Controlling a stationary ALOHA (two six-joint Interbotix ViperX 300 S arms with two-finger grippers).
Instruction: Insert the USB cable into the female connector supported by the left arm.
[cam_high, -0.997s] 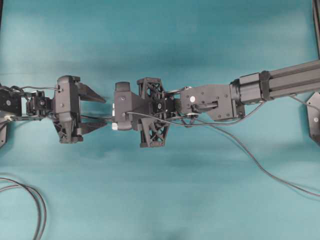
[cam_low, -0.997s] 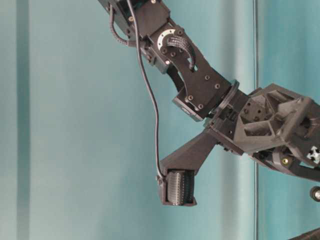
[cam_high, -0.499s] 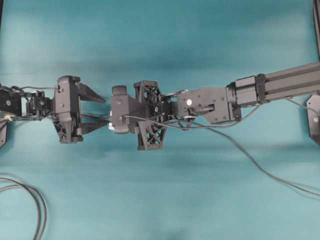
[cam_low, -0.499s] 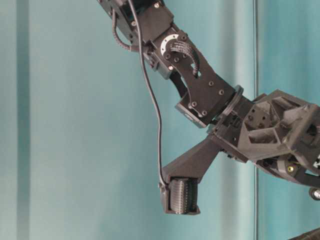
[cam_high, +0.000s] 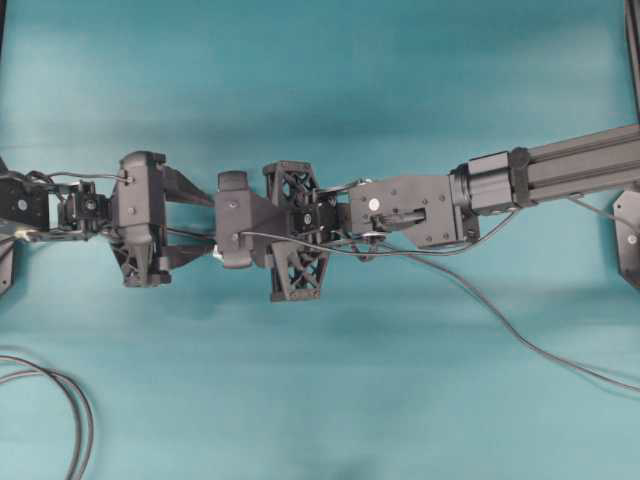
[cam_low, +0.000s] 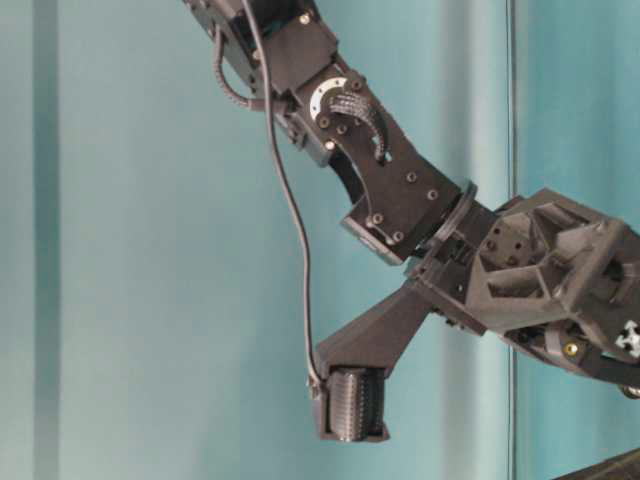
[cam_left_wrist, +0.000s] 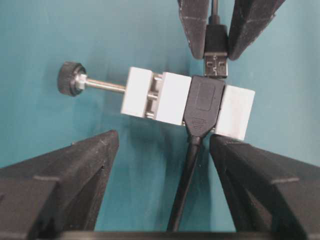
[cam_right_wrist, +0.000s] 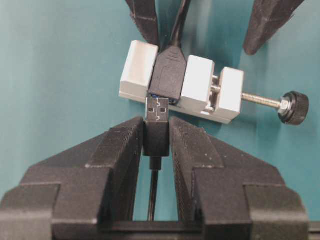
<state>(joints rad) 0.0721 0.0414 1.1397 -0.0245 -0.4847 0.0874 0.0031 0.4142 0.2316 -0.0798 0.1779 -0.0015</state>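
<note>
The female connector (cam_left_wrist: 185, 102) is a white block with a black socket band, a knobbed rod and a dark cable, lying on the teal surface. My left gripper (cam_left_wrist: 164, 140) is open, its fingers spread on either side just short of the block. My right gripper (cam_right_wrist: 157, 125) is shut on the dark plug of the USB cable (cam_right_wrist: 157, 137). The plug's silvery tip (cam_right_wrist: 157, 110) sits right at the socket mouth of the connector (cam_right_wrist: 167, 75), slightly off line. In the overhead view the right gripper (cam_high: 222, 240) meets the left gripper (cam_high: 195, 225) and hides the block.
A looped double black cable (cam_high: 70, 400) lies at the lower left. The USB cable (cam_high: 520, 340) trails across the surface to the right edge and the wrist camera's cable hangs along the right arm in the table-level view (cam_low: 300, 230). A black mount (cam_high: 630, 235) stands at the far right.
My right gripper has moved left with the plug, closing the gap to the left gripper and bringing the tip up to the socket. The left gripper has barely moved.
</note>
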